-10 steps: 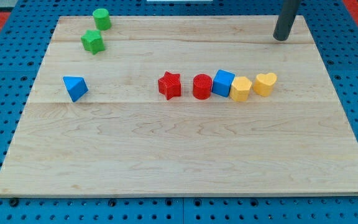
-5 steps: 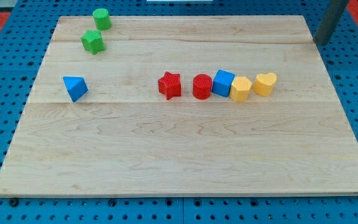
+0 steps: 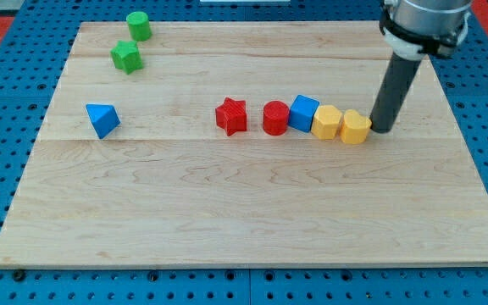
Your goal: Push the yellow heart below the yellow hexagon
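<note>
The yellow heart (image 3: 356,128) lies at the right end of a row of blocks in the middle of the wooden board. It touches the yellow hexagon (image 3: 327,121), which sits just to its left. My tip (image 3: 381,130) stands on the board right against the heart's right side. The dark rod rises from there toward the view's top right.
Left of the hexagon the row continues with a blue cube (image 3: 304,113), a red cylinder (image 3: 275,117) and a red star (image 3: 231,116). A blue triangle (image 3: 102,119) lies at the left. A green star (image 3: 126,57) and a green cylinder (image 3: 139,25) sit at the top left.
My tip came from the board's top right edge down to the heart's right side. The heart has shifted left and slightly down, now against the hexagon.
</note>
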Robot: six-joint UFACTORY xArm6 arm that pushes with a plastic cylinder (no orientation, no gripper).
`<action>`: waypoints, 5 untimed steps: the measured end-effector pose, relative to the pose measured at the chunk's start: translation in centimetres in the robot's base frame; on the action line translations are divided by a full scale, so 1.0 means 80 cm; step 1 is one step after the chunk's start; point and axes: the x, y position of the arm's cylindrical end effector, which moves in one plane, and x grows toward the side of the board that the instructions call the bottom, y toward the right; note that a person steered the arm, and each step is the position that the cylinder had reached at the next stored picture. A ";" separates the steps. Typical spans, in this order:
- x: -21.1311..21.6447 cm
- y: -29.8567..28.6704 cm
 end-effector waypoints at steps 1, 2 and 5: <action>0.007 -0.059; 0.006 -0.082; -0.022 -0.139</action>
